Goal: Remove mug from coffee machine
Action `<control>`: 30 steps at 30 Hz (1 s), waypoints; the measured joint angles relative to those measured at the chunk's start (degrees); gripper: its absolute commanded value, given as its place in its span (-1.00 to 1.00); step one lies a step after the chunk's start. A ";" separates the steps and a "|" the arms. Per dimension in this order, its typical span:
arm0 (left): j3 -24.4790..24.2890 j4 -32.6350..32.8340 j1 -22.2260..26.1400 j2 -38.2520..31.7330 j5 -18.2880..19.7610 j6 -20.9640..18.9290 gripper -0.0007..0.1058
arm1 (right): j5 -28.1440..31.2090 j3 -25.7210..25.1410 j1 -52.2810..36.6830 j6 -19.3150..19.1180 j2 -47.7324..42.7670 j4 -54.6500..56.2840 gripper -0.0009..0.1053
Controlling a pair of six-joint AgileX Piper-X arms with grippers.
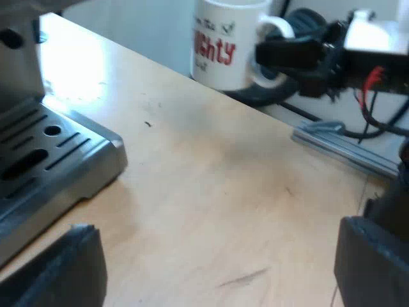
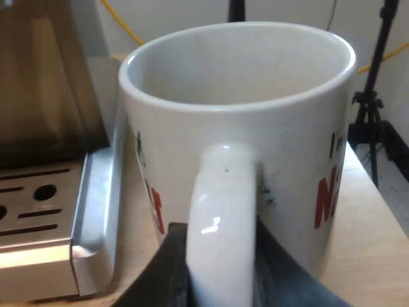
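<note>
Gripping the white mug by its handle — our right gripper.
Our right fingers are closed on either side of the handle, and the mug sits off the espresso machine, just beside the edge of its metal drip tray, over the wooden table; we cannot tell whether it touches the wood. Our left gripper hangs low over the table near the tray — its jaws stand wide apart, holding nothing.
</note>
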 measured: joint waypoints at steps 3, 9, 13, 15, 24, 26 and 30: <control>0.00 0.00 -0.28 0.54 0.00 0.21 0.50 | -3.41 0.00 -4.27 0.00 0.00 -0.41 -0.98; 0.00 -0.80 -0.28 0.74 -0.44 1.62 0.50 | -7.83 0.00 -11.76 0.26 0.91 -0.61 -0.98; 0.00 -2.24 -0.28 0.74 -0.95 1.62 0.50 | -13.92 0.00 -15.23 -2.64 5.01 -4.68 -0.98; 0.00 -2.42 -0.28 0.74 -1.04 1.62 0.50 | -15.17 0.00 -15.96 -3.71 7.88 -7.56 -0.98; 0.00 -2.37 -0.28 0.74 -1.15 1.62 0.50 | -15.42 0.00 -17.77 -4.06 21.89 -23.45 -0.98; 0.00 -2.37 -0.28 0.74 -1.15 1.62 0.50 | -15.52 0.00 -17.77 -5.00 25.16 -26.63 -0.98; 0.00 -2.37 -0.28 0.74 -1.15 1.62 0.50 | -15.51 0.00 -17.77 -8.90 31.15 -31.38 -0.98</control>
